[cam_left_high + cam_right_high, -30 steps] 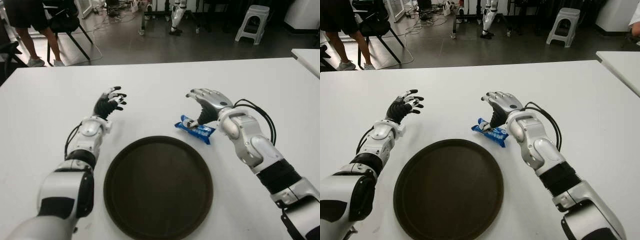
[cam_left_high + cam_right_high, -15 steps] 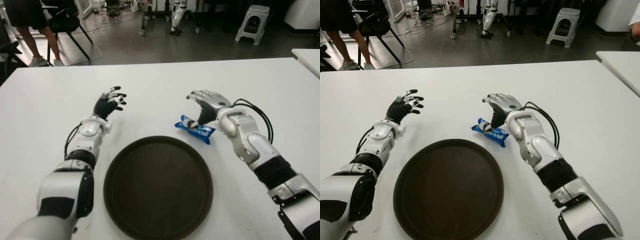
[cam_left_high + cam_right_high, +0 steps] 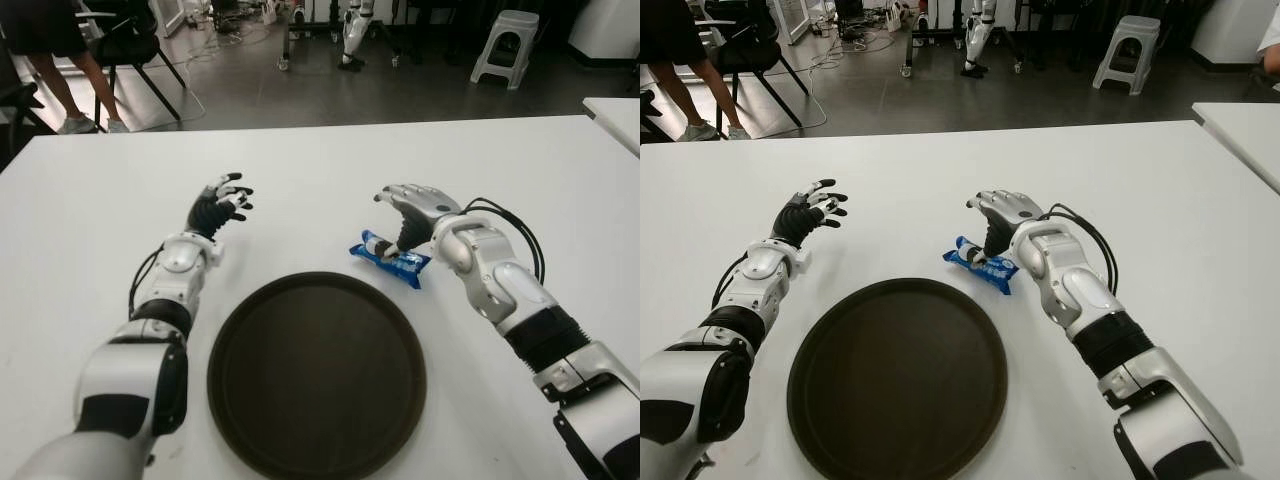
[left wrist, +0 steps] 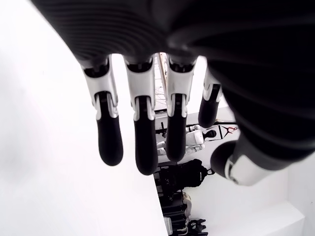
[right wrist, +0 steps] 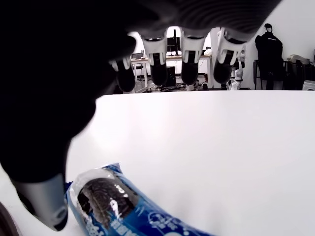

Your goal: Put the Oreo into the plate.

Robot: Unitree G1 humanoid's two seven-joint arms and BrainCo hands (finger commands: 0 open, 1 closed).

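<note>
The Oreo, a blue packet, lies flat on the white table just beyond the right rim of the dark round plate. My right hand hovers over the packet's far end, palm down. Its fingers stretch out above the table, and the thumb tip sits beside the Oreo without closing on it. Nothing lies in the plate. My left hand shows left of the plate and farther back, fingers spread and holding nothing.
Beyond the table's far edge are a chair with a person's legs at the back left, and a grey stool at the back right. A second white table's corner shows at the right.
My right forearm has shifted slightly while the hand stays over the packet's far end, the thumb drawing closer to it. The packet, the plate and the left hand have not moved.
</note>
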